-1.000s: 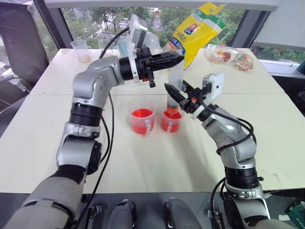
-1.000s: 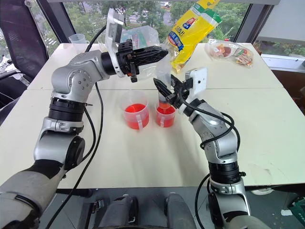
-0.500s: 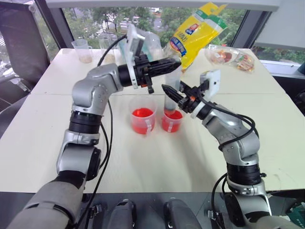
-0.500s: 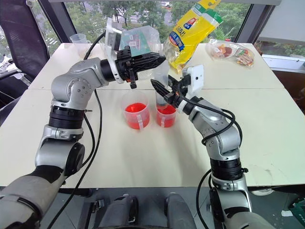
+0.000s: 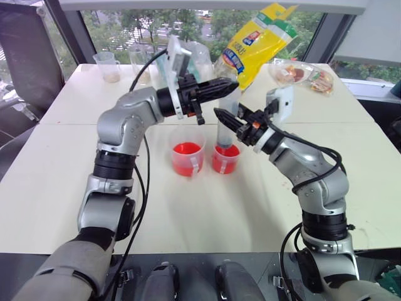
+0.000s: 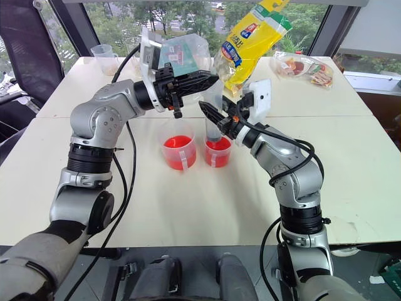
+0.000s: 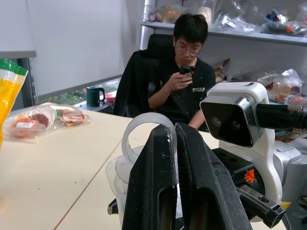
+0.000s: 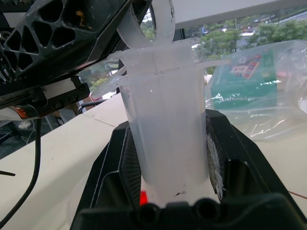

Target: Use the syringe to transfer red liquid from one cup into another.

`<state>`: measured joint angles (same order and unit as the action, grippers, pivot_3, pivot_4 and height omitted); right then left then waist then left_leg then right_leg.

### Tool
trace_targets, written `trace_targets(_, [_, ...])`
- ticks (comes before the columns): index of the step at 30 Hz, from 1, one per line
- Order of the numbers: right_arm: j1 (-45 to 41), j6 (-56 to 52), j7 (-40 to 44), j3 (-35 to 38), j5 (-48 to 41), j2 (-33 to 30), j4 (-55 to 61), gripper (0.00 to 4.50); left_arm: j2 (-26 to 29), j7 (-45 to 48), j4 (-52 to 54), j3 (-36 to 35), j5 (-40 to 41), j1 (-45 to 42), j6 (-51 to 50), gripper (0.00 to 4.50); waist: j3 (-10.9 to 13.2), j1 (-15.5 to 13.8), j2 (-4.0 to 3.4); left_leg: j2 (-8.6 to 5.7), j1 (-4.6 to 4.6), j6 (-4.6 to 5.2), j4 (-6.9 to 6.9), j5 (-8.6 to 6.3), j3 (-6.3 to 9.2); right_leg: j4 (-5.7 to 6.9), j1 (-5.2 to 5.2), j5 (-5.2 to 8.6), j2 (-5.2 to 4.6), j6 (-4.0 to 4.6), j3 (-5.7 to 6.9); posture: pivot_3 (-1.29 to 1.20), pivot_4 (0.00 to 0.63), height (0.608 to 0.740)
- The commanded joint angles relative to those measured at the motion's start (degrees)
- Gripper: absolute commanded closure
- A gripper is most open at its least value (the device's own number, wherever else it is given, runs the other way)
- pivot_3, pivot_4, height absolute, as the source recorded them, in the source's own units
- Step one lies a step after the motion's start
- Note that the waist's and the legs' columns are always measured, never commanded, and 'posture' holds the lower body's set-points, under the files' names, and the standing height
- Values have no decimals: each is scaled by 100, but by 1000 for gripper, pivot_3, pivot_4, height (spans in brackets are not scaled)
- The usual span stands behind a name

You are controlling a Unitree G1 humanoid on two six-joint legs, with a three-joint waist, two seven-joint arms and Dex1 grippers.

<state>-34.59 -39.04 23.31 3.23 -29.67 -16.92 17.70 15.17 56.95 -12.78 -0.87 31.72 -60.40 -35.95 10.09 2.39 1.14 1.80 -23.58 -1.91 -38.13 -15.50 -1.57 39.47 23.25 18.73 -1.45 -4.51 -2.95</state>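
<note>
Syringe (image 5: 226, 128) is held upright w/ its tip down in the smaller cup (image 5: 225, 159), barrel clamped by the right gripper (image 5: 229, 120), whose fingers are closed on the clear wall (seen close in the right wrist view). Plunger ring (image 7: 144, 132) at the top is pinched by the left gripper (image 5: 230, 83), fingers shut on it, approx. level and pointing across toward the right arm. Red liquid (image 5: 186, 149) sits in the wider cup (image 5: 187, 152) just beside, on the robot's left; the smaller cup also holds red. Both cups stand on the tabletop (image 5: 207, 207), near but not touching as far as can be told. Step in hand is judged to be plunger work w/ tip in the smaller cup; whether fill or discharge cannot be told. For a clean stroke the plunger should be moved straight along the barrel axis, slowly, w/ barrel kept vertical and steady by the right gripper. Tip should be kept inside the rim and off the cup wall, so the light cup is not tipped. Side load on the ring is to be avoided: grip looks thin and could slip.
</note>
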Motion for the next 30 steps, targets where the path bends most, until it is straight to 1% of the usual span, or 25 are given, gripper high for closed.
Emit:
trace_targets(1, [-266,442,-28,319,-123,12,428,3066,-32,61,83,168,113,102,-344,3464,0,-4,0,0,0,0,0,0,0,0,0,0,0,0,0,0,150,740])
trace_targets(2, [-229,450,-26,311,-105,17,407,3066,-2,46,93,103,162,78,-401,3020,0,-12,0,0,0,0,0,0,0,0,0,0,0,0,0,0,150,740])
trace_targets(4, [-162,471,0,283,-60,9,382,3066,82,22,154,17,225,56,-458,1998,0,-9,0,-1,-1,0,0,0,0,-1,0,0,-1,0,0,0,150,740])
trace_targets(6, [-98,475,27,257,-39,-5,371,3066,217,-53,268,-100,255,37,-452,907,0,8,0,0,-1,0,0,0,1,0,0,0,0,0,0,0,150,740])
trace_targets(8, [-60,486,41,241,-37,-24,361,3066,379,-116,399,-225,308,37,-465,52,0,17,0,1,1,0,1,0,0,0,1,0,1,0,0,0,150,740])
trace_targets(12, [-51,460,38,255,-84,-41,361,3066,745,-255,802,-515,538,164,-674,52,0,16,0,2,1,0,2,0,1,1,1,0,1,0,0,0,150,740])
trace_targets(16, [-79,395,21,286,-125,-71,383,3066,1184,-399,1339,-773,746,516,-937,52,0,7,0,2,1,0,2,0,1,0,1,0,-2,0,0,0,150,740])
trace_targets(20, [-348,-10,-105,504,-446,-171,403,3066,1616,-511,1843,-969,927,965,-1187,52,0,7,0,2,1,0,1,0,2,0,0,0,-5,0,0,0,150,740])
trace_targets(23, [-828,-619,-190,768,-671,-566,132,3066,1817,-612,2224,-1024,1027,1371,-1310,52,1,6,-1,0,1,0,1,0,1,1,0,0,-8,0,0,0,150,740])
trace_targets(26, [-1639,-1692,-603,1315,-1075,-925,-635,3066,1930,-725,2559,-1028,1072,1794,-1334,52,0,-4,-1,0,2,1,0,-1,2,0,-4,0,-11,1,2,0,150,740])
trace_targets(29, [-2335,-2699,-728,1282,-898,-1541,-1561,3066,1949,-867,2793,-1065,1160,2049,-1356,52,0,-22,1,0,2,2,0,-1,3,0,-5,0,-13,1,3,0,150,740])
trace_targets(30, [-2486,-3067,-648,1108,-823,-1796,-1856,3066,1935,-927,2847,-1088,1201,2100,-1372,52,0,-26,0,0,2,3,1,-2,4,-3,-5,0,-13,1,4,0,150,740])
